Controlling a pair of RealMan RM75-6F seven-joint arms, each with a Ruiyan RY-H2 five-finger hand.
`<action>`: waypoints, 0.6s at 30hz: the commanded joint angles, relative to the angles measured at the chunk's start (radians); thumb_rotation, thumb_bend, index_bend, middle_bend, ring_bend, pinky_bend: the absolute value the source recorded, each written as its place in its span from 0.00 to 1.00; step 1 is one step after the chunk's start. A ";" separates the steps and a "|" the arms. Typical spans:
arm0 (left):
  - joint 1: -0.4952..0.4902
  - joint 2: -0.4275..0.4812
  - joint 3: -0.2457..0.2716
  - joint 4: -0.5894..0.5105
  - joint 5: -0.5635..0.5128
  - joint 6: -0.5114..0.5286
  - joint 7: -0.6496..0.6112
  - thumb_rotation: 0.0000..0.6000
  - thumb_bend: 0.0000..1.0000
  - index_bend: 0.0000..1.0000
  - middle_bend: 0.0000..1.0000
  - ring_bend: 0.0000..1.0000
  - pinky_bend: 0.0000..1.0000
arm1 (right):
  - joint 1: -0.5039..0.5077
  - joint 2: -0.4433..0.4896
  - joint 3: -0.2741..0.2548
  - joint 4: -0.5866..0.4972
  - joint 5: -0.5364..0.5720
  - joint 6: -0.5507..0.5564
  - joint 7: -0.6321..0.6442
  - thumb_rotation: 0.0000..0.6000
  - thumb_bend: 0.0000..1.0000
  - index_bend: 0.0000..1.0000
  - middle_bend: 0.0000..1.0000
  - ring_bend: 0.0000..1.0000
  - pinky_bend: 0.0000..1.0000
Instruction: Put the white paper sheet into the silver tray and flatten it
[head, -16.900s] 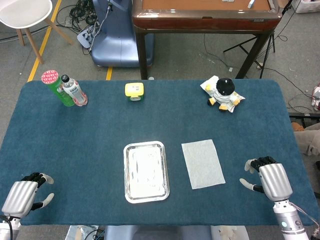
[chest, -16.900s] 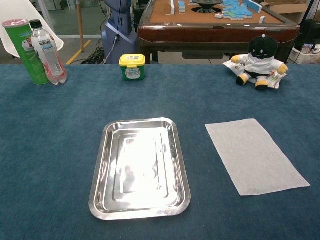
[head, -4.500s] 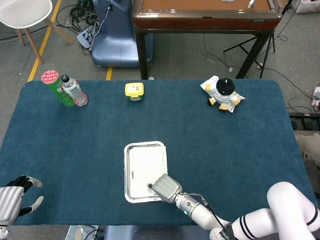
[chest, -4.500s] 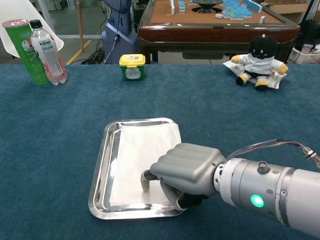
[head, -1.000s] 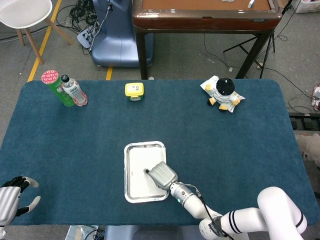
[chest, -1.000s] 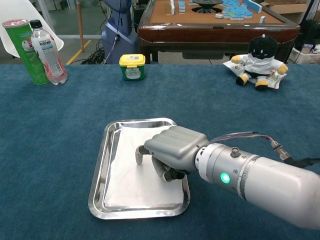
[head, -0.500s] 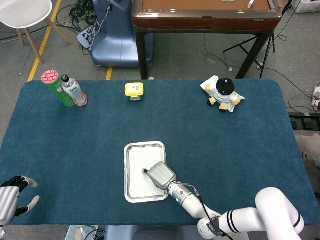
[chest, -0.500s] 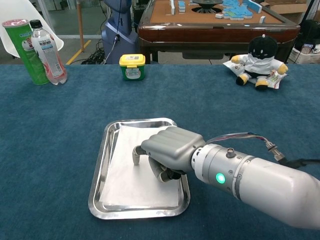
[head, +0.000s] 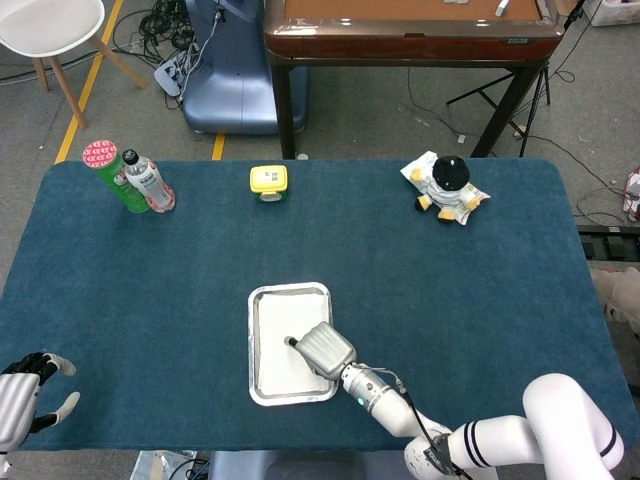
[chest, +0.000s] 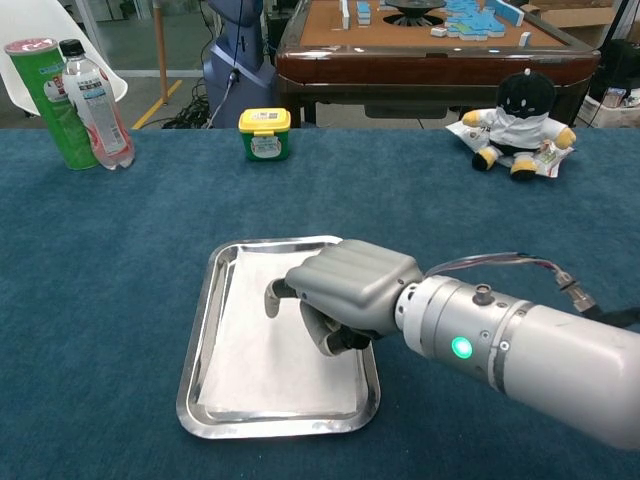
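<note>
The white paper sheet (chest: 258, 352) (head: 273, 355) lies inside the silver tray (chest: 199, 345) (head: 251, 340) at the table's near middle, covering most of its floor. My right hand (chest: 345, 283) (head: 322, 350) is over the tray's right half, knuckles up and fingers curled down toward the sheet, with nothing gripped. I cannot tell if the fingertips touch the paper. My left hand (head: 22, 402) hovers over the near left corner of the table, fingers apart and empty; the chest view does not show it.
A green can (head: 112, 172) and a water bottle (head: 148, 182) stand at the far left. A yellow-lidded jar (head: 268, 182) sits at the far middle and a plush toy (head: 448, 188) at the far right. Blue cloth covers the table (head: 480, 290).
My right hand has moved a long way left and down to the tray. The sheet has moved from the table right of the tray into it. The left hand has moved slightly left.
</note>
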 joint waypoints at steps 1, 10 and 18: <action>-0.001 -0.002 0.000 0.001 -0.001 -0.002 0.001 1.00 0.25 0.47 0.44 0.31 0.41 | -0.025 0.059 -0.012 -0.061 -0.057 0.045 0.017 1.00 1.00 0.26 1.00 1.00 1.00; -0.006 -0.010 0.001 0.001 -0.004 -0.016 0.016 1.00 0.25 0.47 0.44 0.31 0.41 | -0.097 0.241 -0.053 -0.213 -0.167 0.148 0.034 1.00 0.73 0.26 0.96 0.89 1.00; -0.011 -0.018 0.002 0.003 -0.009 -0.029 0.027 1.00 0.25 0.47 0.44 0.31 0.41 | -0.195 0.381 -0.101 -0.293 -0.300 0.269 0.100 1.00 0.37 0.26 0.66 0.65 0.93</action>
